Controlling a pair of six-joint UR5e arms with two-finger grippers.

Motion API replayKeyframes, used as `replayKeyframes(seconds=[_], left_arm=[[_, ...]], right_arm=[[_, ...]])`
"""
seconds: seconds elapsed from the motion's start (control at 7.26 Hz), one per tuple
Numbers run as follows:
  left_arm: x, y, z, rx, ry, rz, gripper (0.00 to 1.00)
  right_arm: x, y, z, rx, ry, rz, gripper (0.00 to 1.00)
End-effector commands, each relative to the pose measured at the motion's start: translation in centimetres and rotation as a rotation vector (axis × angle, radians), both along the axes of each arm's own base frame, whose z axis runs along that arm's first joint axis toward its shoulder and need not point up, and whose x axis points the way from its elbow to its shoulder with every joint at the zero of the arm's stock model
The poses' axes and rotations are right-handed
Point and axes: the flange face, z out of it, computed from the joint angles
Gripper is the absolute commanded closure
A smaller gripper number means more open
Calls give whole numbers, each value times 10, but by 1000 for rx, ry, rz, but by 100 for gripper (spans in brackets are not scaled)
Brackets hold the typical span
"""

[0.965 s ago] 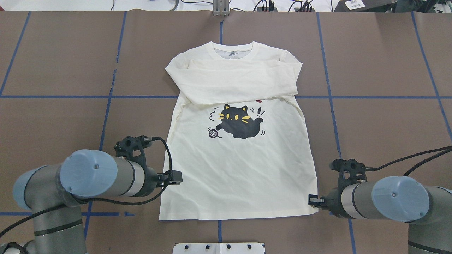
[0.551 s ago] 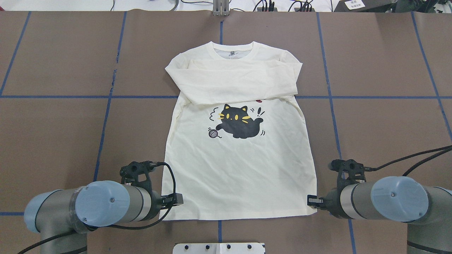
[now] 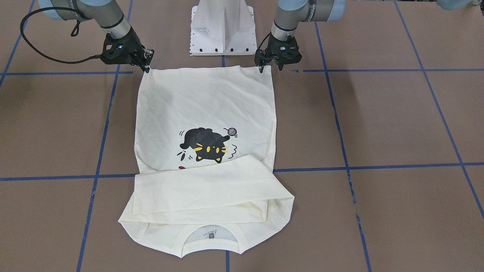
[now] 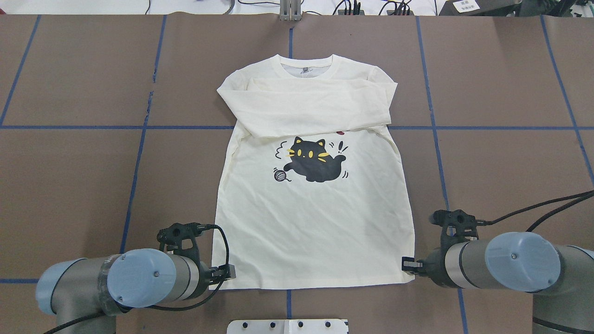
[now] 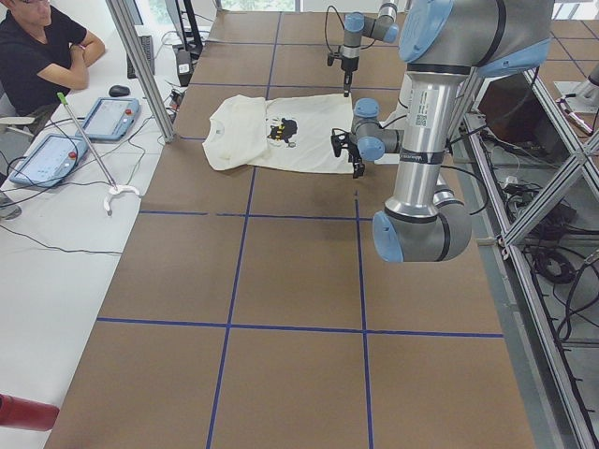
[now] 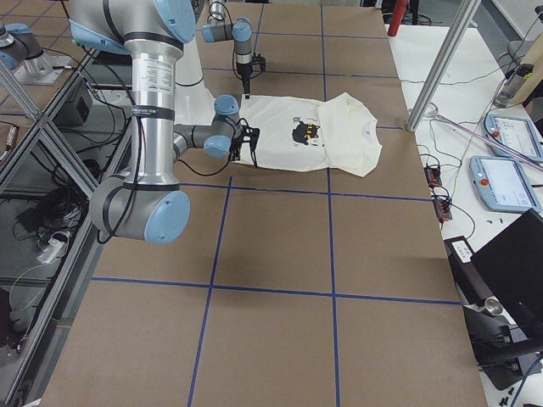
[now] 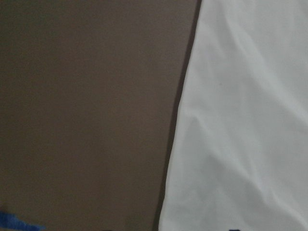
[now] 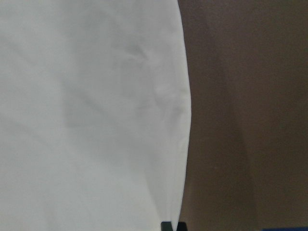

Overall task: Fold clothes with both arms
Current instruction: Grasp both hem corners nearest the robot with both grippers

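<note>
Soft, light T-shirt (image 4: pixel 311 222): we'd grip hem corners (5, 7 o'clock). Our right gripper (image 3: pixel 146 66) pinches one; left gripper (image 3: pixel 270 68) gapes empty.

It was plainly a robotics lab. The left arm (image 5: pixel 426 140) and right arm (image 5: pixel 353 33) stood at a long table (image 5: pixel 299 281) papered brown and gridded with blue tape (image 5: pixel 239 324). Aluminium frame posts (image 5: pixel 142 70), loose cables (image 5: pixel 552 265) and control tablets (image 5: pixel 105 119) ringed it, and a person (image 5: pixel 37 51) sat by the white bench (image 5: pixel 56 243) on the left.
</note>
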Motion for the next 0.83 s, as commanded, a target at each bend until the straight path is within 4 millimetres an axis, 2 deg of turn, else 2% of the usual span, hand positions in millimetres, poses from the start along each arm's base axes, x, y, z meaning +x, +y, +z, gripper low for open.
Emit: replayKeyframes(seconds=[0.0,0.28,0.55,0.69], left_arm=[[1,1,1,-3,-8,2,33],[0,1,-3,-2,0,3,52],[0,1,-8,0,9,4,62],[0,1,-8,0,9,4,62]], right_arm=[[0,0,0,-1,1,-1,100],[0,0,0,-1,1,-1,100],[-1,1,3,-3,5,-5,100],[-1,1,3,-3,5,-5,100]])
